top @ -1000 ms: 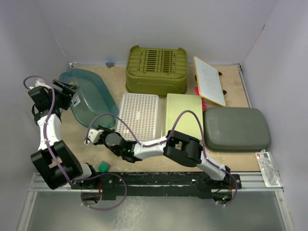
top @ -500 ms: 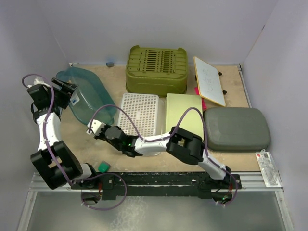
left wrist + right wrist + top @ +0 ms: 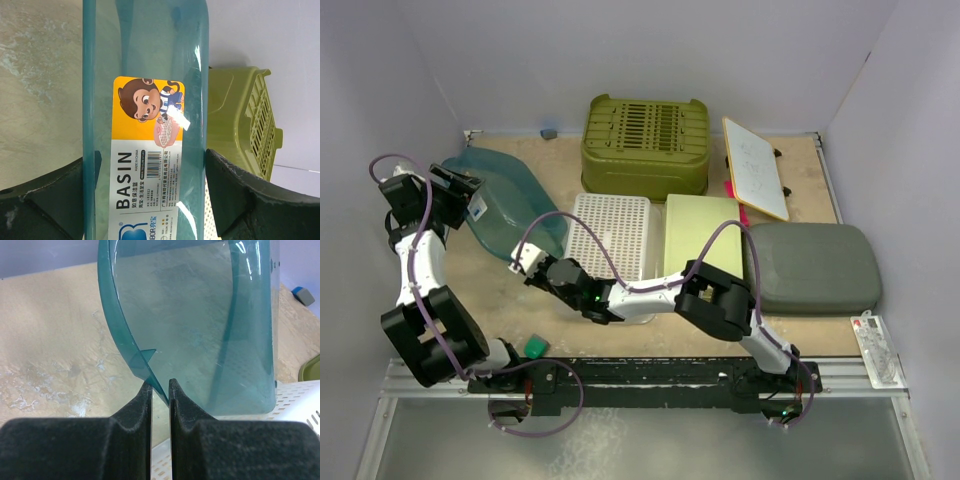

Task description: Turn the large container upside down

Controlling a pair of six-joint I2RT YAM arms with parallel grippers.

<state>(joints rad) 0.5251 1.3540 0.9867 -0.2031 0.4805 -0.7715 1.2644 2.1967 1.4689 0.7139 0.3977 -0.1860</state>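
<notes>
The basin [image 3: 515, 205] lies left of the tray [image 3: 615, 225], with the crate [image 3: 645, 145] behind the tray.

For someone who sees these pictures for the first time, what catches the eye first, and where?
The see-through teal basin on the left of the table stands out first: it is tipped up, and the right gripper pinches its rim. The left gripper stands open around its side, by a yellow monkey label. At the back sits a big olive crate.

The right gripper [image 3: 523, 262] has moved farther back, tipping the teal basin [image 3: 507, 203] up steeper on its edge.
</notes>
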